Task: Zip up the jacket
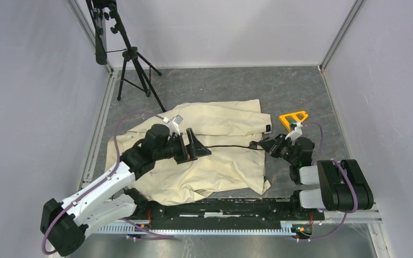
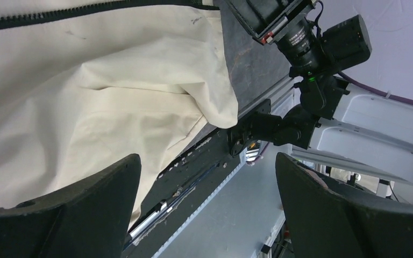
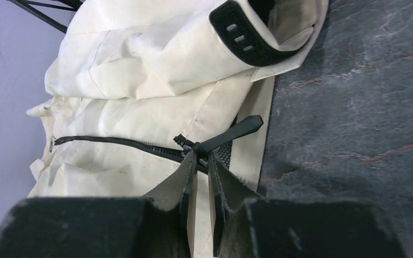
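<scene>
From above, the jacket (image 1: 220,121) lies spread flat on the table (image 1: 301,88), and its zipper (image 1: 231,145) runs sideways between the two arms. The left tool (image 1: 196,146) hovers over the cloth partway along that line, while the right tool (image 1: 264,144) sits at the hem end. Here's the worry: nothing pins the fabric, so a tug at the hem end may drag the whole jacket along instead of meshing the teeth. Over to the left wrist view, the left tool's fingers (image 2: 59,215) are spread wide and hold nothing. The cloth lies beyond them and the zipper (image 2: 59,13) is up at the frame's edge. A drop from this angle could land on a loose fold and bunch it, missing the zipper line. Now the right wrist view: the right tool (image 3: 200,157) has its jaws nearly together with a thin gap, straddling the base of the pull (image 3: 231,130). Whether they truly pinch it, I can't tell. The pull juts out sideways past the tips, so a shallow hold could slip off under load. The hem beside it looks fairly flat, but that cloth could still snag in the teeth.
</scene>
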Controlling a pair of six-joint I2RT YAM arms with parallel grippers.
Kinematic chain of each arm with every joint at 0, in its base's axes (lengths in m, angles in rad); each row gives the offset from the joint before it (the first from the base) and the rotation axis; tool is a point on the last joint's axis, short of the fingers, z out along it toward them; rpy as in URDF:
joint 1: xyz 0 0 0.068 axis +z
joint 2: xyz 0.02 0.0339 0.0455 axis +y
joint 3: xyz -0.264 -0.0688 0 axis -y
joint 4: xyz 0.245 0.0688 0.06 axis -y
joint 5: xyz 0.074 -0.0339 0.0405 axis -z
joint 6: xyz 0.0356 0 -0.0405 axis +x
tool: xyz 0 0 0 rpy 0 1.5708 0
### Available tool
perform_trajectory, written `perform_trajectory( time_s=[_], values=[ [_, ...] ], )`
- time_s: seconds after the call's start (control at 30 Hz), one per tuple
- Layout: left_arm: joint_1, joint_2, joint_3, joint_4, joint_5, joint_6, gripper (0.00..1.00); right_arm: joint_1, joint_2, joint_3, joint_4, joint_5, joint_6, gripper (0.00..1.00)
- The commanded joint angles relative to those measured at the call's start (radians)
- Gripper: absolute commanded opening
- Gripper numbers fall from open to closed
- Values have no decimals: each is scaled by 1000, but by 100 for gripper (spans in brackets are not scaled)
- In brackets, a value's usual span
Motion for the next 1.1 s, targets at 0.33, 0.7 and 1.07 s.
perform_trajectory(
  time_s=[0.33,0.7,1.07],
  values=[
    [-171,168,184,180,-270,179,95,11,87,68,135,-185,-7,0],
    [-186,576,322,465,-126,271,94,-35,93,91,105,-218,21,0],
    [-231,798,418,503,-39,433,100,-145,182,-29,591,-343,318,0]
  ],
)
